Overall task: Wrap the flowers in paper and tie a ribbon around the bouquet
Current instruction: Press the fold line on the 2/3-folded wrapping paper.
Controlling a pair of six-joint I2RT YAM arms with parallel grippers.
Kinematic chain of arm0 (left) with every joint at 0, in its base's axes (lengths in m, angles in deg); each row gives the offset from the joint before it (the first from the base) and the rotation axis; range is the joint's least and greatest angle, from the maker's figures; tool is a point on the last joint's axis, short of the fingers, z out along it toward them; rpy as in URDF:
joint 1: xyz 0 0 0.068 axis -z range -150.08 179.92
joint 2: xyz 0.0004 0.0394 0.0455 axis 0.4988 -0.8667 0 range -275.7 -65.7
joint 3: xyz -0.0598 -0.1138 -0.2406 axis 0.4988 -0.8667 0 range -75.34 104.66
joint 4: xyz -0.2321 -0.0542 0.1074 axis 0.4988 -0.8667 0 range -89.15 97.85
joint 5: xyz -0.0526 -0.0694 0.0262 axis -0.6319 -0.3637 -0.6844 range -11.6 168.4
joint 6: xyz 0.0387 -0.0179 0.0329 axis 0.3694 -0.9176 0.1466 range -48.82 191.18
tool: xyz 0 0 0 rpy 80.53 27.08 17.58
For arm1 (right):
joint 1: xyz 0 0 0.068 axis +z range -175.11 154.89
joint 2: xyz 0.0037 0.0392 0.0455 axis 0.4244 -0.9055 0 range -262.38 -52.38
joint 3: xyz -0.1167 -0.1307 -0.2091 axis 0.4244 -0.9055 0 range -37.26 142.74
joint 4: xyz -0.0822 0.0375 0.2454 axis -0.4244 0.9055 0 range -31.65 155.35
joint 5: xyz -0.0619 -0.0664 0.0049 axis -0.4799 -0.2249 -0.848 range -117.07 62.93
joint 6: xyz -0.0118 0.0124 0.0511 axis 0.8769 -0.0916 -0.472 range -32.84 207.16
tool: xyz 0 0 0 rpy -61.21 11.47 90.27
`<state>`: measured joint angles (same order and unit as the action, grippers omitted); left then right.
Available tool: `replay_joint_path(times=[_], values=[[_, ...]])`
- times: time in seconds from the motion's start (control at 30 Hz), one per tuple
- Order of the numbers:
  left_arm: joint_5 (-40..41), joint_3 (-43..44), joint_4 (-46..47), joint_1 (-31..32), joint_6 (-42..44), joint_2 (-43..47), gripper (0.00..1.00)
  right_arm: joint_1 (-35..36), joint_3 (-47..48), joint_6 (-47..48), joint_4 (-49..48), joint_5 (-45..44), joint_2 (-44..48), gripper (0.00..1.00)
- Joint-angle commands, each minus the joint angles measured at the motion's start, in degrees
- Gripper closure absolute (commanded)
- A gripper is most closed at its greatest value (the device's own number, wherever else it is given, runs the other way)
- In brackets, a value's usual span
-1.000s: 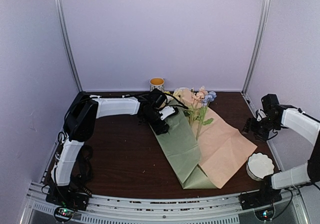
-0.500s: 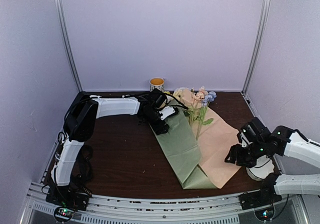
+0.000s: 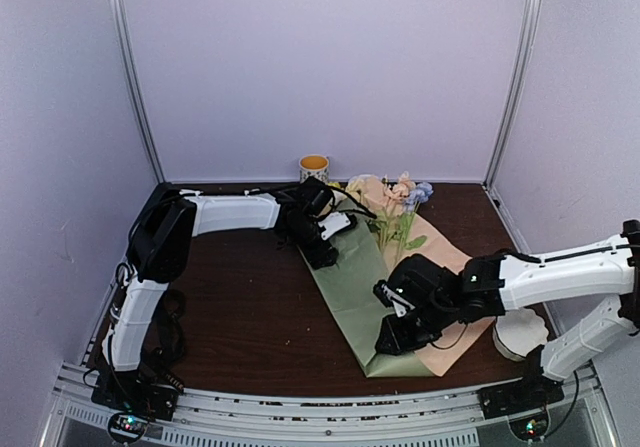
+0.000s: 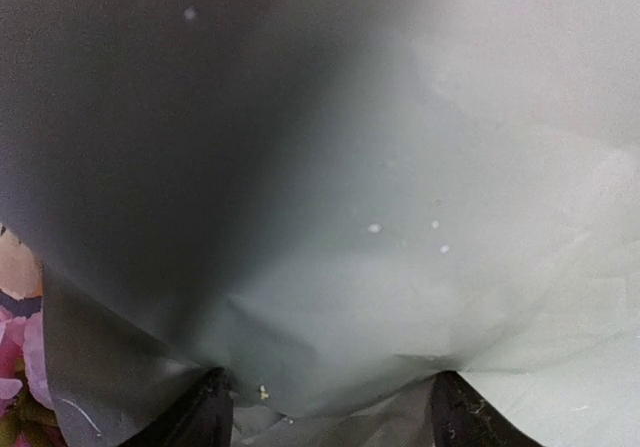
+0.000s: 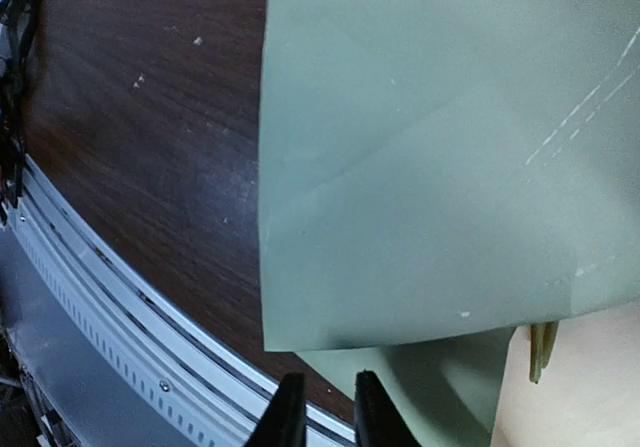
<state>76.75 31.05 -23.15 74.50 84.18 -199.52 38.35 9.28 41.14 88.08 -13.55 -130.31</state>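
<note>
The paper [image 3: 355, 287] lies on the table, its sage-green flap folded over the peach-pink face [image 3: 455, 292]. The flowers [image 3: 400, 202] lie on it with the blooms at the far end; stem ends [image 5: 540, 352] peek from under the flap. My left gripper [image 3: 325, 247] rests on the flap's far end, jaws wide apart, with green paper [image 4: 330, 217] bulging between them and pink blooms [image 4: 15, 337] at the left. My right gripper [image 3: 388, 339] hovers over the flap's near corner [image 5: 400, 187]. In the right wrist view the gripper [image 5: 327, 412] shows only a narrow gap, holding nothing. The ribbon is out of view.
A yellow cup [image 3: 314, 167] stands at the back wall. A white scalloped stack [image 3: 520, 332] sits at the near right, beside the right arm. The metal front rail [image 5: 100, 267] runs just below the paper's near edge.
The right arm swung from the table's right edge leftward to the paper's near end, and its jaws narrowed on the way. The left arm stayed still.
</note>
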Motion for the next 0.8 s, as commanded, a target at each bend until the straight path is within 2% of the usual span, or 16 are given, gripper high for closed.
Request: replay_joint_path(times=[0.0,0.13,0.53,0.67,0.77], values=[[1.50,0.06,-0.28,-0.15,0.54,-0.99,0.28,0.23,-2.40,0.30,-3.19,0.28,-3.38,0.87],[1.83,0.20,-0.11,-0.19,0.67,-1.45,0.28,0.40,-7.72,-2.62,-4.57,0.71,-3.40,0.95],[1.65,0.57,-0.64,-0.19,1.34,-1.67,0.28,1.18,-19.04,-10.39,3.01,-1.44,4.68,0.98],[1.61,0.57,-0.61,-0.28,1.34,-1.70,0.28,3.39,-19.41,-11.35,8.01,-1.13,9.03,0.98],[1.56,0.57,-0.64,-0.25,1.42,-1.67,0.29,3.53,-15.84,-8.10,12.01,-2.08,12.48,0.97]])
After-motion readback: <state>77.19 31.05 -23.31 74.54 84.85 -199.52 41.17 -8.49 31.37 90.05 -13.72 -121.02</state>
